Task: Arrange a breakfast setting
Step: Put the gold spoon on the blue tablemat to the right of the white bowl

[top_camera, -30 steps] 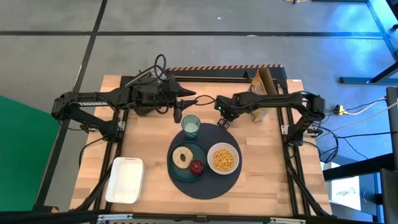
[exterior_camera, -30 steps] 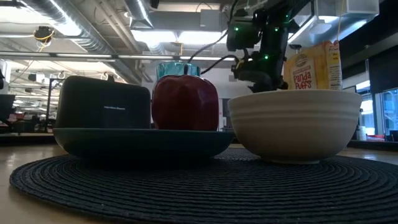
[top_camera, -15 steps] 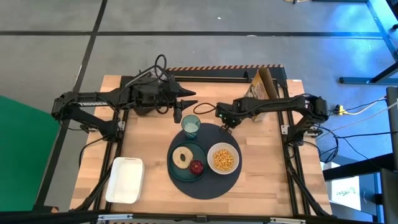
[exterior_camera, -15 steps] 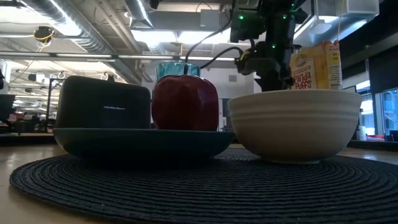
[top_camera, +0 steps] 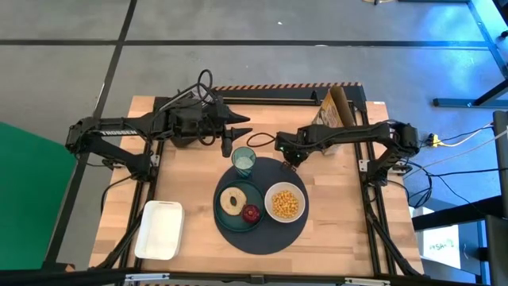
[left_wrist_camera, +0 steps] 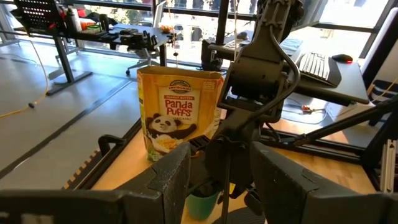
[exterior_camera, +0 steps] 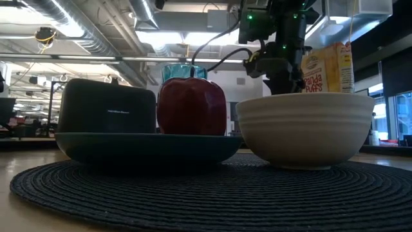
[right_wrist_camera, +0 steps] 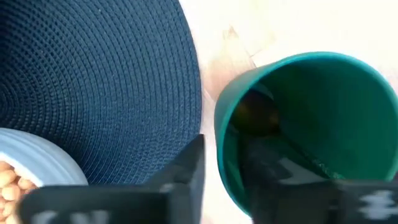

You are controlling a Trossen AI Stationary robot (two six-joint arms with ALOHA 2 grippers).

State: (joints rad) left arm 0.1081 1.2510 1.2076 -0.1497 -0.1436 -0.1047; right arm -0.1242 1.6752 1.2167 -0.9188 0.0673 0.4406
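Observation:
My right gripper (top_camera: 288,156) is slightly open at the small dark-green cup (right_wrist_camera: 311,118) beside the far right edge of the round dark-grey mat (top_camera: 262,230). On the mat sit the teal plate (top_camera: 226,208) with the tan bagel (top_camera: 233,199) and the dark-red fruit (top_camera: 252,213), the white bowl (top_camera: 285,202) of cereal, and the pale-teal tumbler (top_camera: 244,161). The yellow-brown cereal box (top_camera: 333,111) stands at the far right. My left gripper (top_camera: 240,125) is open and empty, just beyond the tumbler. My right gripper does not hold the cup; it is at the rim on the side toward the mat. One finger (right_wrist_camera: 280,168) is inside the cup and the other (right_wrist_camera: 180,180) outside. The fingers come from above. The cup stands upright, mouth up; I cannot tell whether its base is on the table.
A white rectangular tray (top_camera: 160,230) lies at the near left. The black toaster (exterior_camera: 106,106) stands at the far left, under my left arm. Bare wood shows to the right of the mat (top_camera: 337,206).
My right gripper has gone a little toward the table's right and near edges, closer to the mat's far rim, and has then kept almost still.

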